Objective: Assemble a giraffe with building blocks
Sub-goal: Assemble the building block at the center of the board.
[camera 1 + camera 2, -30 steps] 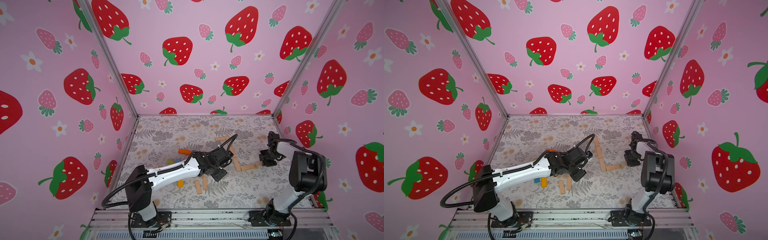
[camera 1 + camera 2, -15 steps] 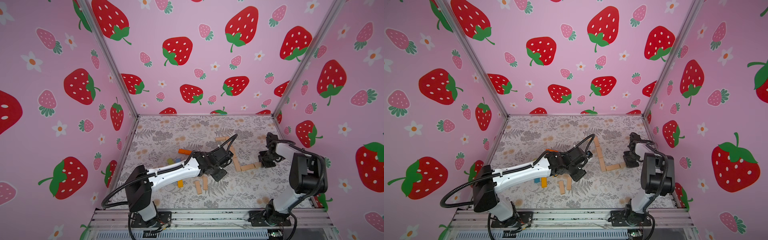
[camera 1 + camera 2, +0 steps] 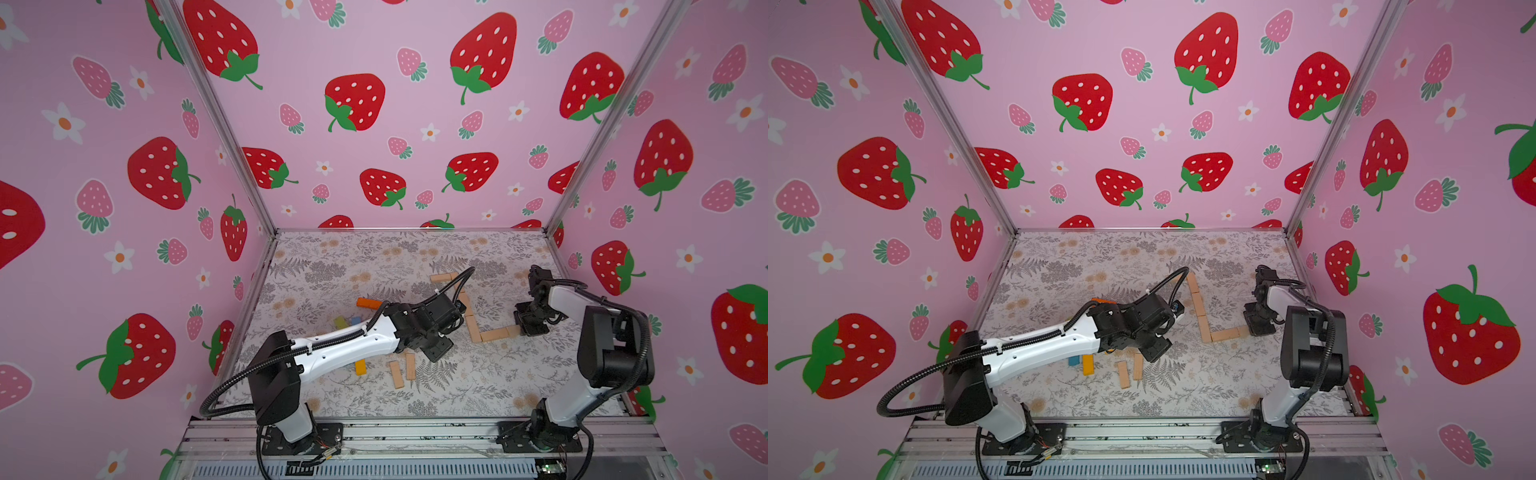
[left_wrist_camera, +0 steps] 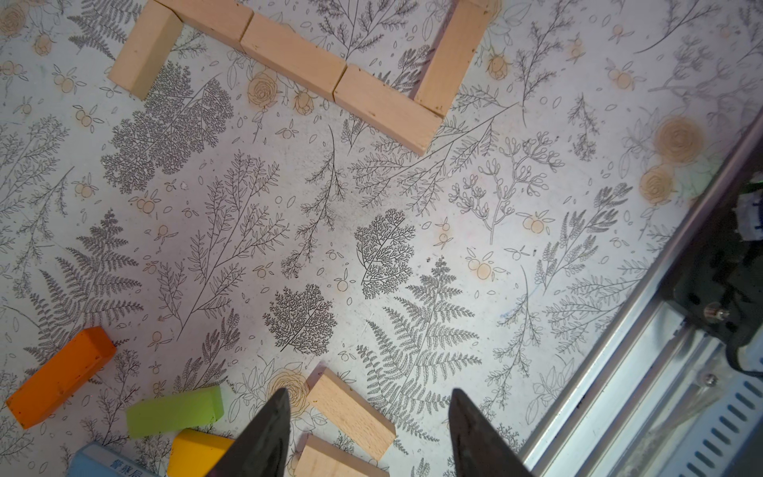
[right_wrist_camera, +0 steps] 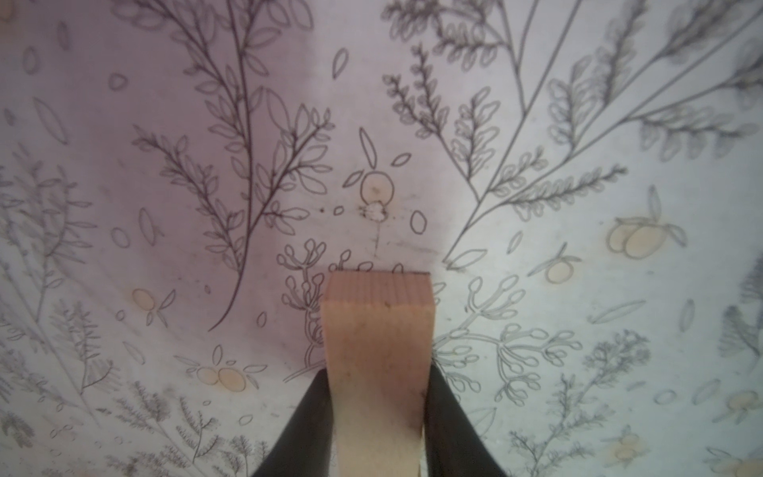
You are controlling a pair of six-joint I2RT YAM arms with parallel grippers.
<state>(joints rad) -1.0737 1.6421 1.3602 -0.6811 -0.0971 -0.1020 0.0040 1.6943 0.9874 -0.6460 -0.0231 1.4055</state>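
Though off its earlier spot, right gripper (image 5: 377, 367) tight around tan block (image 5: 377, 322); left gripper (image 4: 369, 392) agape.

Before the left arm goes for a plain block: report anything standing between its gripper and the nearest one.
Nothing visible does. The left gripper is open, and the tan block lies flat, seen in the gap between its fingers. A second tan block lies right beside it, a yellow block just outside one finger.

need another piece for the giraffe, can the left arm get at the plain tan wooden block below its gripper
Probably yes: the left gripper hangs open above the plain tan wooden block, with nothing lying on it.
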